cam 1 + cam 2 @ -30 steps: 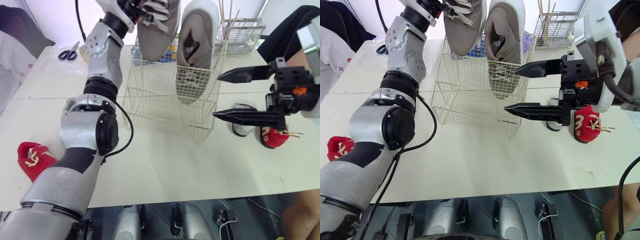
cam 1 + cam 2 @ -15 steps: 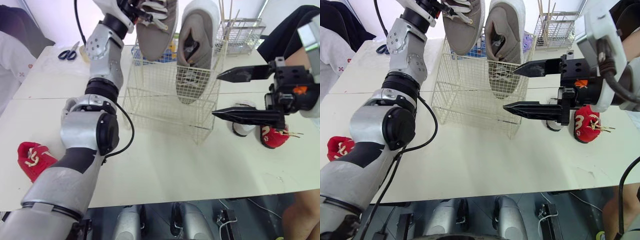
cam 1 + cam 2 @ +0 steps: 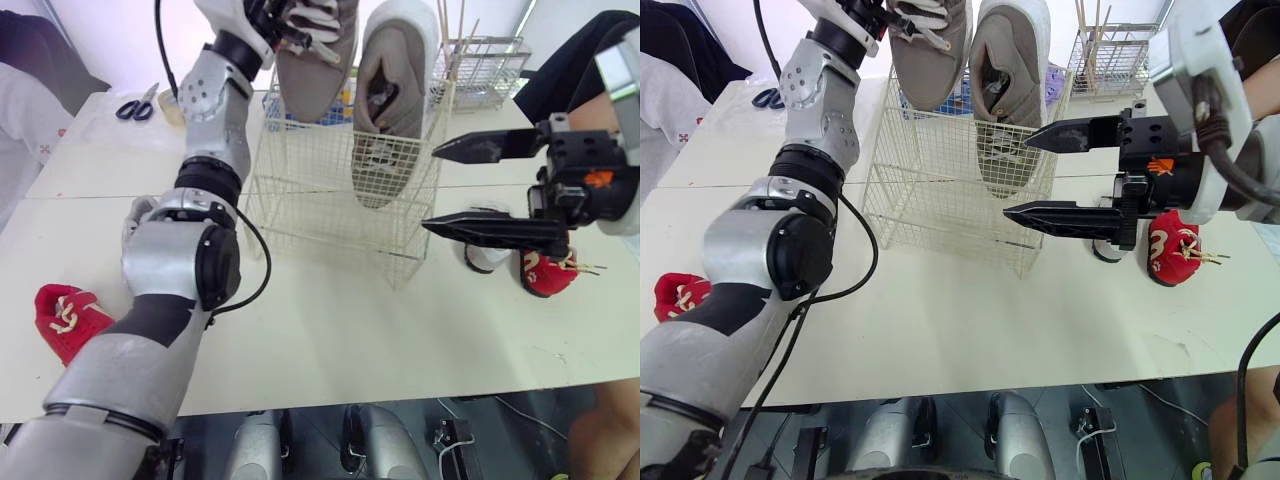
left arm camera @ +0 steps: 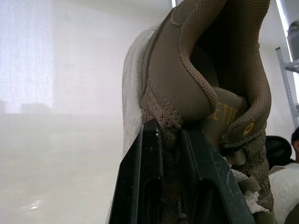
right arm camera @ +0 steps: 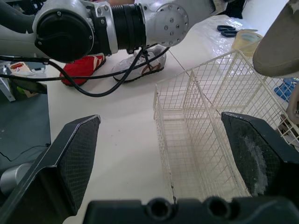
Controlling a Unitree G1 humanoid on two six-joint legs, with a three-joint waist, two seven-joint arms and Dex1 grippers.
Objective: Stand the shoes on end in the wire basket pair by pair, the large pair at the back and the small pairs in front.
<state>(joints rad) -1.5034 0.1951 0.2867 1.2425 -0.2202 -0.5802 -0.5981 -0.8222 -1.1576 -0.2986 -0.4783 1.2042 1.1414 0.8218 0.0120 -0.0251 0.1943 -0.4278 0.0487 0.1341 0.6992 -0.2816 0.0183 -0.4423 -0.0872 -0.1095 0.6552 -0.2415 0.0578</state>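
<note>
Gripping a large taupe sneaker [image 3: 315, 62] by its collar, the left gripper [image 4: 170, 135] is clamped tight on it and holds it toe-down over the back left of the wire basket [image 3: 330, 215]. The matching sneaker [image 3: 390, 90] stands on end in the basket's back right. The right gripper [image 3: 430, 190] hangs spread wide and empty just beside the basket's right side. One small red shoe [image 3: 65, 315] lies on the table [image 3: 350, 320] at the left. Another red shoe [image 3: 545, 272] and a small white shoe [image 3: 482, 252] lie at the right.
</note>
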